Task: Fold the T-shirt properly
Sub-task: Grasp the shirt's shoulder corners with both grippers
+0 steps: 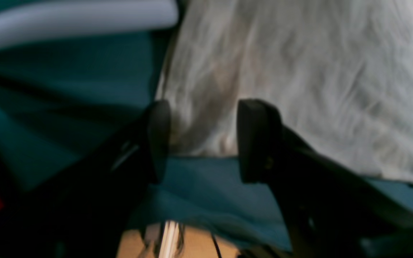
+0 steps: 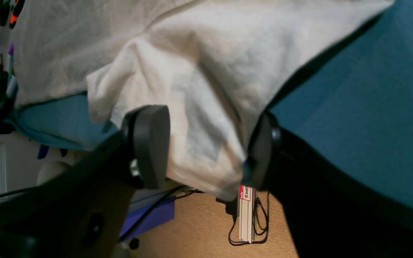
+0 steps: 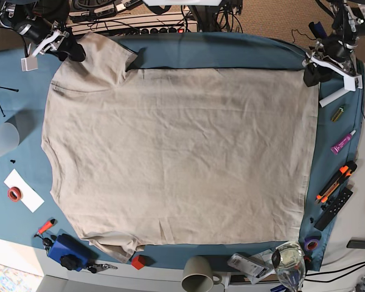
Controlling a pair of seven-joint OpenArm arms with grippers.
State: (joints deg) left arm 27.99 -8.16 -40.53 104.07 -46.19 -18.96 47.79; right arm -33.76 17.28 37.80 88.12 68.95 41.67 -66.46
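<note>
Both grippers wait with jaws apart, gripping nothing. Right black gripper (image 2: 206, 147) sits around the sleeve tip of the big beige cotton T-shirt (image 3: 176, 152), and left black gripper (image 1: 201, 141) sits at the shirt's hem corner. That shirt lies flat on the blue-teal table cloth (image 3: 231, 52). If a jaw pinches the cloth too, the shirt may bunch up.
</note>
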